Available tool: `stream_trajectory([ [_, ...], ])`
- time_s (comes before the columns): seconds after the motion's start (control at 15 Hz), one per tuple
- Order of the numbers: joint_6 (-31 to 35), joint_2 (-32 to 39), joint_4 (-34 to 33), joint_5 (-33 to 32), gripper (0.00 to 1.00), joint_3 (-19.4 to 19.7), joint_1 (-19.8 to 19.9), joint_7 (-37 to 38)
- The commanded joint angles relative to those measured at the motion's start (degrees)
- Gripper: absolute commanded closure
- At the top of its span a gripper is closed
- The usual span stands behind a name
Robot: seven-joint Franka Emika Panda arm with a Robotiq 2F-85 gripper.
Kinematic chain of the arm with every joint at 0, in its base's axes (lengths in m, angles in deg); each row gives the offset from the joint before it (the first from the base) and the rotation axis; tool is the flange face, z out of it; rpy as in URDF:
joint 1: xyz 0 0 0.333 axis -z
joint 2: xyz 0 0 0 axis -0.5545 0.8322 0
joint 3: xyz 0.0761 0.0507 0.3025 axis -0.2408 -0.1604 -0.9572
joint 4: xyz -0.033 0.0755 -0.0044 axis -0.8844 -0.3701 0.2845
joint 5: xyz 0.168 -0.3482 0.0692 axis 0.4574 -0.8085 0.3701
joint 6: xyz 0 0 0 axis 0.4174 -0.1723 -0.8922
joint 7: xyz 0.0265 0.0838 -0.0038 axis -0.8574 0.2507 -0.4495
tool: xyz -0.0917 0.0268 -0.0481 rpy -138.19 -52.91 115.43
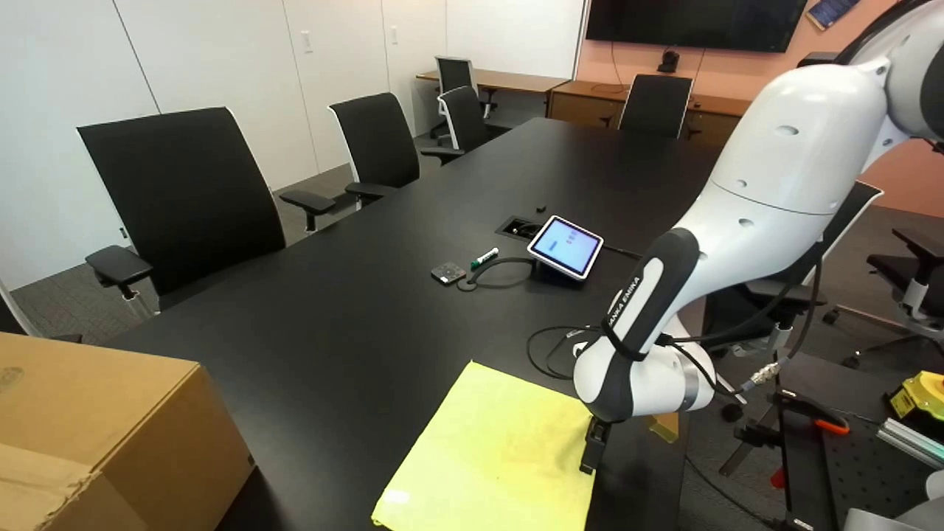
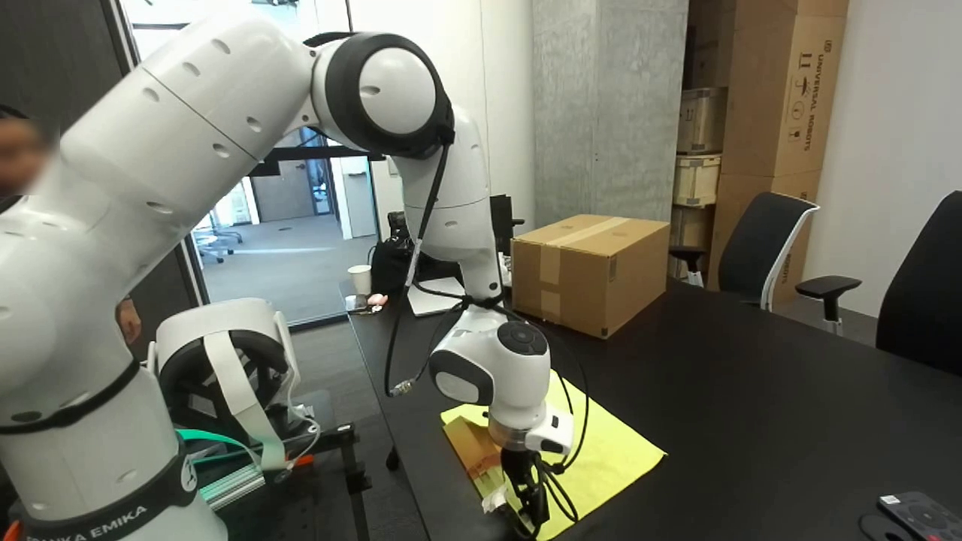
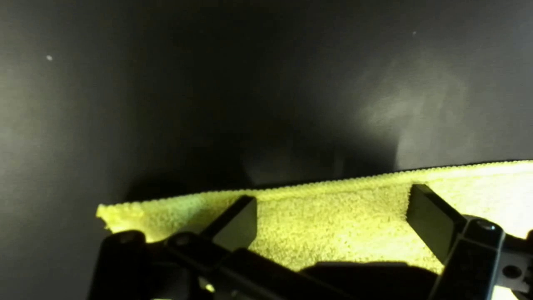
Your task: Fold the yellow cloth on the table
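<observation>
At six o'clock in an exterior view, the yellow cloth (image 1: 490, 451) lay spread on the table (image 1: 332, 354), fingers (image 3: 433, 225) wide apart at its three-o'clock edge; we judged grasp and folding both undone.

My feed gives me a cardboard box (image 2: 590, 274) in both exterior views. In an exterior view I see a white cup (image 2: 360, 279) at nine o'clock; in an exterior view I have a lit tablet (image 1: 566, 247) just off center toward three, a green marker (image 1: 484, 257) near its nine o'clock side, and a dark wall screen (image 1: 697, 23) between one and two.
</observation>
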Motion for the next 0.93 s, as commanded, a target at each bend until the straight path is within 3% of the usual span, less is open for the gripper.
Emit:
stream_trajectory([
  [0.0, 2.20, 0.30, -1.56, -0.22, 0.00, -0.40, 1.77, -2.56],
  [0.33, 2.04, -4.20, 0.56, -0.14, 0.00, -0.94, 3.33, -4.80],
  [0.87, -0.51, -8.79, 3.10, -2.26, 0.00, 3.54, 1.00, -3.98],
])
